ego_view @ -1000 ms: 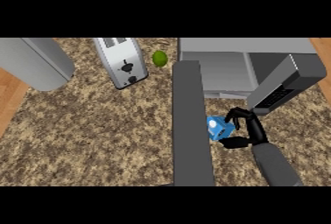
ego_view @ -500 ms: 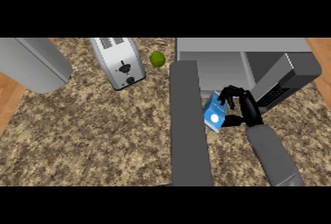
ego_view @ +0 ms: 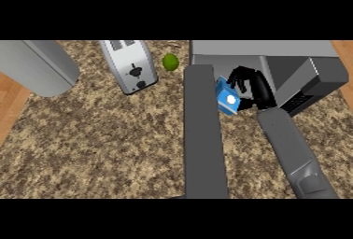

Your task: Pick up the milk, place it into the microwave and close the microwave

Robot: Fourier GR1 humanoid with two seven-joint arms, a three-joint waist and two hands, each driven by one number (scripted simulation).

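Milk (ego_view: 228, 99) tilted, held by right hand (ego_view: 254, 88).

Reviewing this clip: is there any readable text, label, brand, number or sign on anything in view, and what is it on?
No text can be read anywhere.
Milk carton, held in the right hand at the microwave opening: a pale round mark on its blue face, no legible letters.
Toaster: dark slots and a lever, no wording visible.
Microwave control panel: dark, nothing legible.
Lime and counter: no markings.
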